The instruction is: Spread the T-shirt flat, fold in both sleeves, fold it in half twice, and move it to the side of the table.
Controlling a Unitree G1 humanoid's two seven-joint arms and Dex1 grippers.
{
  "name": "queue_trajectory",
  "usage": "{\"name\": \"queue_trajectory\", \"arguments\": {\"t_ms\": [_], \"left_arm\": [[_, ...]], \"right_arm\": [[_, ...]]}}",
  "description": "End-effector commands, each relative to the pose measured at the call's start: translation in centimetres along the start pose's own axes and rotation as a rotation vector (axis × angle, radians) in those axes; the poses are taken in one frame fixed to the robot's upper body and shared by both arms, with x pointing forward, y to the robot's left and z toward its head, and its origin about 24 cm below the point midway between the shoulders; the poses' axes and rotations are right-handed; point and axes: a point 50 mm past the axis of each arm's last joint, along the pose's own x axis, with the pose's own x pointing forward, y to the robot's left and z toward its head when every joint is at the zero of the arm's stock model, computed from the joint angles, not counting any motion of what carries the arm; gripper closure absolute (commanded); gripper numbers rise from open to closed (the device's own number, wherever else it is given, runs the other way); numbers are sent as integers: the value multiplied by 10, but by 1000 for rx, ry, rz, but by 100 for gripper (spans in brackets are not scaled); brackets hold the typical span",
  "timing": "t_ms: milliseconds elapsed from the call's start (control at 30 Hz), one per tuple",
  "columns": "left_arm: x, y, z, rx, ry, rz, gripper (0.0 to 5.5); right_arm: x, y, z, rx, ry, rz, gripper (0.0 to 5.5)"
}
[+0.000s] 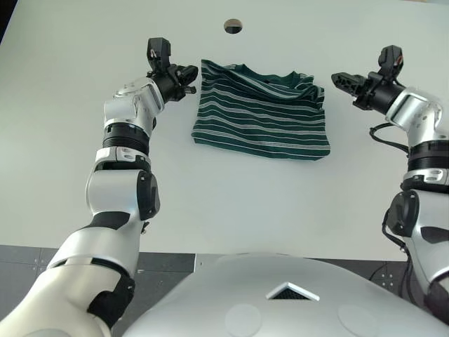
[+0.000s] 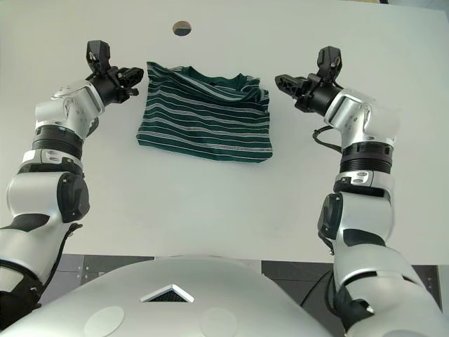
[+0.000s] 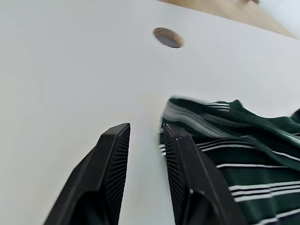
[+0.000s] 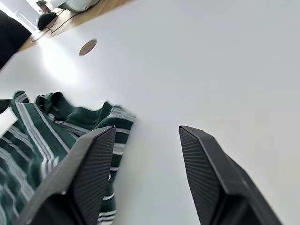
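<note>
I'm hovering the left claw [image 1: 188, 79] just beside the far-left corner of the T-shirt [image 1: 263, 116], jaws apart and gripping nothing. The shirt is lying as a rumpled rectangle near the table's [image 1: 231, 203] far edge, sleeves seemingly tucked in. The right claw [image 1: 345, 88] is waiting off the far-right corner, open wider and empty. I'm judging a halving fold comes next, which means pinching both far corners.
</note>
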Motion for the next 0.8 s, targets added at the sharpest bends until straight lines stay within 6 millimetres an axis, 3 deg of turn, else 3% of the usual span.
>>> {"name": "queue_trajectory", "arguments": {"t_ms": [33, 167, 267, 433, 500, 800], "left_arm": [[-1, 2, 6, 53, -21, 23, 417], [-4, -1, 11, 129, -86, -7, 417], [-16, -31, 15, 267, -210, -210, 457], [-32, -83, -16, 471, -151, -439, 535], [-38, -98, -31, 521, -109, -494, 540], [-38, -116, -72, 577, 40, -529, 540]], "right_arm": [[2, 9, -7, -228, -14, -7, 300], [1, 29, -1, -668, -97, -12, 353], [5, 46, -3, -985, -141, 10, 400], [19, 48, -8, -1108, -130, 0, 491], [25, 49, -7, -1168, -125, -16, 528], [48, 57, -9, -1302, -99, -8, 536]]}}
